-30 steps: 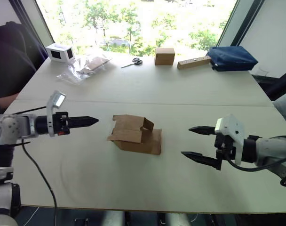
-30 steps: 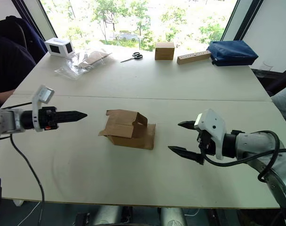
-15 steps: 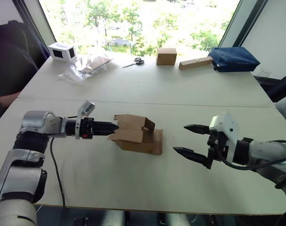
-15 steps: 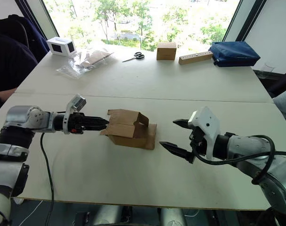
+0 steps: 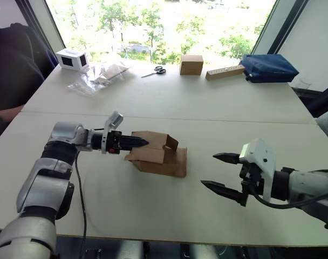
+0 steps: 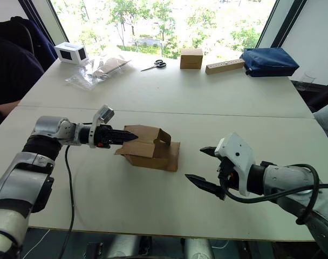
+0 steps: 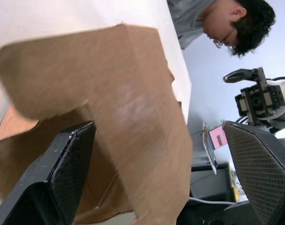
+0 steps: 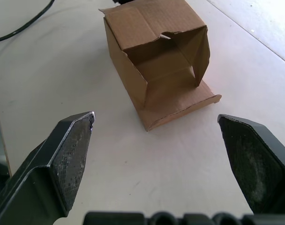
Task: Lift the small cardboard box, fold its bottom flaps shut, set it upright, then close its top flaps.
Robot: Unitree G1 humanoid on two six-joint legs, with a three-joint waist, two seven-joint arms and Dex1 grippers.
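Lying on side mid-worktop (image 5: 218,102), plain brown corrugated cardboard box (image 5: 156,156); left claw (image 5: 141,143) straddling its flap to lift, right claw (image 5: 220,171) wide, waiting apart

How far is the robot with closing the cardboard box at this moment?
Nothing looks finished yet. The cardboard box lies on its side on the table, not lifted, its flaps hanging open. In hand: the left end effector has a box flap between its open fingers. The right end effector hovers open, apart from the box. Left to do: lifting, folding the bottom flaps, standing it upright, closing the top.
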